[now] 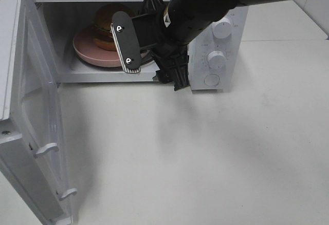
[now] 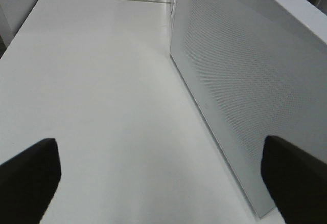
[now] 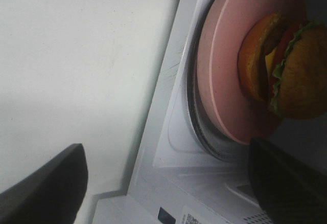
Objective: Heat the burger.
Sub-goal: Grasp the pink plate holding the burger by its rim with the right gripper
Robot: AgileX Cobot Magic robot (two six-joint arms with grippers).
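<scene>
Door [image 1: 31, 132] open; burger [image 1: 109, 22] sits upright on plate [image 1: 90, 53] inside.

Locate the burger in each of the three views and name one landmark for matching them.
Exterior high: the burger sits on the pink plate inside the open microwave, partly hidden by the right tool.
Left wrist: not in it.
Right wrist: the burger appears at the right edge, on the plate.
Shared landmark: the microwave door, also in the left wrist view.

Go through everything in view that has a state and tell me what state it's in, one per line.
Microwave door: swung wide open.
Burger: on the pink plate, inside the microwave.
Pink plate: on the turntable inside the microwave.
Right gripper: open, empty, at the microwave opening.
Left gripper: open, empty, beside the door.
</scene>
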